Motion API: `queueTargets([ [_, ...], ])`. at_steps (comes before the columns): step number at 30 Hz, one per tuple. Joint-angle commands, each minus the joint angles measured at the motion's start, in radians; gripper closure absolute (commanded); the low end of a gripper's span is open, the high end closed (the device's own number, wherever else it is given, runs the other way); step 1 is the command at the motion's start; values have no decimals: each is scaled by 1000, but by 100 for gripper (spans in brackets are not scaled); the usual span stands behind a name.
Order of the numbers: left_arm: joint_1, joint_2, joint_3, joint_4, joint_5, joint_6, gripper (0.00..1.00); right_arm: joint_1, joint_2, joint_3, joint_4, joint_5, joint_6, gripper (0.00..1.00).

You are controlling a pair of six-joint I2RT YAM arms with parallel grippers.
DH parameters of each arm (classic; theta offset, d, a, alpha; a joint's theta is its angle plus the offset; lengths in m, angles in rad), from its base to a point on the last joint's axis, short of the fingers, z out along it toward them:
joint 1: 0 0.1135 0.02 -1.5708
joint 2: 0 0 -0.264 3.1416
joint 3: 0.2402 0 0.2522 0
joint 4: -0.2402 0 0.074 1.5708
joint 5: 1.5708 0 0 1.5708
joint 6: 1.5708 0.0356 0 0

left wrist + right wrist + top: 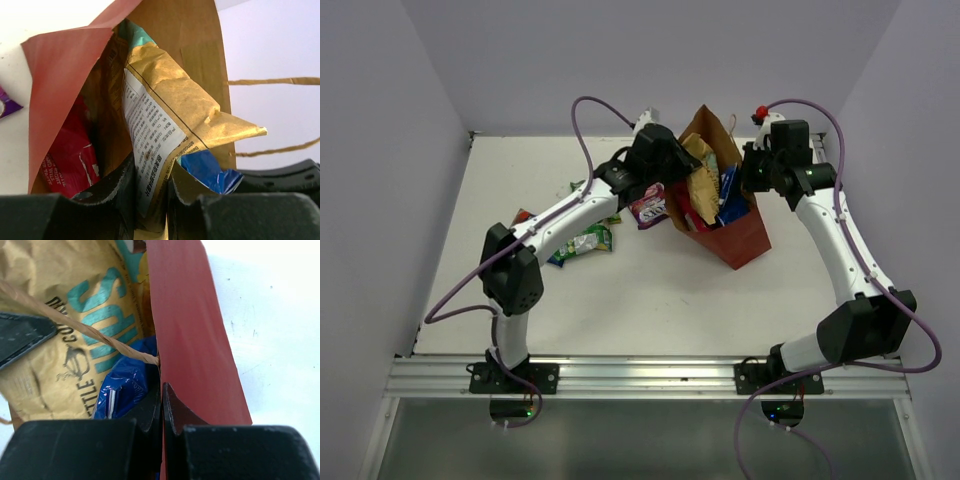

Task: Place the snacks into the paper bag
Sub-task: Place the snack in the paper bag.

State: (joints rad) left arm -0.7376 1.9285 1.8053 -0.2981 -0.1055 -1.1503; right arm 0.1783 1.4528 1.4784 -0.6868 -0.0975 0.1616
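Left tool (152, 196) pinches tan packet (170, 105); blue packet (205, 170) crowds paper bag (60, 85).

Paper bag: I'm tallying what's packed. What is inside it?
Inside the paper bag show a tan-brown packet, sticking out of the top, a blue packet beside it and a red packet. Whatever lies beneath them on the bag's bottom is covered.

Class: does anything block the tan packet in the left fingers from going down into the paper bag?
Nothing visible does. The tan packet, gripped by the left fingers, sits in the mouth of the paper bag; a red packet and a blue packet lie beside it inside, not across its path.
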Motion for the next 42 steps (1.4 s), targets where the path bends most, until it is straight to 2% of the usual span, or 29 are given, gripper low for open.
queueTargets([
  [1, 3, 53, 84, 125, -69, -48, 78, 16, -31, 5, 38, -53, -2, 100],
  [3, 3, 105, 121, 73, -71, -36, 76, 16, -29, 8, 35, -51, -4, 100],
  [6, 4, 138, 183, 10, -68, 18, 68, 16, -34, 7, 33, -44, -5, 100],
  [7, 4, 130, 175, 11, -63, 33, 59, 16, -34, 5, 36, -41, -5, 100],
  [9, 4, 87, 160, 36, -51, 93, 50, 16, -32, 6, 36, -41, -5, 100],
  [10, 3, 70, 158, 34, -59, 115, 40, 16, -31, 6, 39, -41, -4, 100],
  [13, 3, -5, 140, 25, -94, 198, 19, 16, -25, 3, 43, -41, 3, 100],
  [16, 1, -80, 112, -2, -120, 279, 2, 16, -23, 5, 43, -41, 7, 100],
  [17, 3, -117, 103, -10, -128, 299, 0, 16, -23, 3, 44, -39, 10, 100],
  [20, 0, -183, 83, -70, -157, 386, 0, 16, -22, 6, 41, -38, 13, 100],
  [26, -6, -278, 22, -316, -267, 543, 4, 16, -20, 8, 44, -28, 15, 100],
  [32, -6, -270, -52, -485, -215, 616, 4, 16, -22, 6, 40, -18, 15, 100],
  [34, -2, -266, -90, -481, -162, 617, 3, 16, -22, 8, 38, -19, 15, 100],
  [38, -2, -266, -162, -368, -51, 581, 4, 16, -19, 16, 32, -22, 15, 100],
  [42, -2, -215, -149, -345, -52, 566, 8, 16, -22, 11, 32, -22, 15, 100],
])
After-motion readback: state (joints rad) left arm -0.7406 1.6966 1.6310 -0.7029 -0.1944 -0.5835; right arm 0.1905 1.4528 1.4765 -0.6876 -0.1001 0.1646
